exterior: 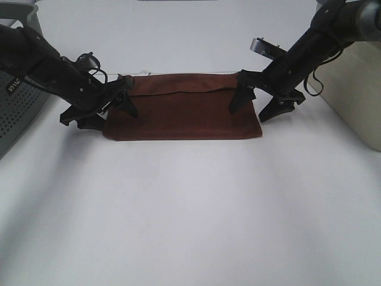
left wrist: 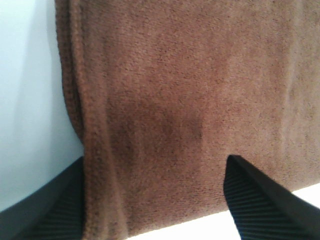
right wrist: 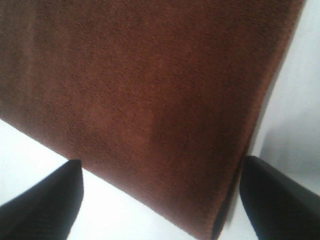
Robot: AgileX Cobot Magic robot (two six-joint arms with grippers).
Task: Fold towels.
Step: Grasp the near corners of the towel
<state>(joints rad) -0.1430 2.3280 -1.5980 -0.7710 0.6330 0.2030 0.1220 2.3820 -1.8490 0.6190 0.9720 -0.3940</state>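
Towel (exterior: 181,113) lies long axis left-to-right, seemingly folded.

Two black robot arms, one at each short end of a brown towel (exterior: 181,113). The left arm (exterior: 41,62) is matte black, with small white lettering (exterior: 10,87) at its end far from the towel and a thin black cable (exterior: 90,58) looped nearer it. The right arm (exterior: 309,44) is black near the towel and grey metal farther off, with a silver block (exterior: 262,44) and a hanging black cable loop (exterior: 315,80). The left gripper (exterior: 110,114) and right gripper (exterior: 256,107) each have two wedge-shaped black fingers (left wrist: 260,205).
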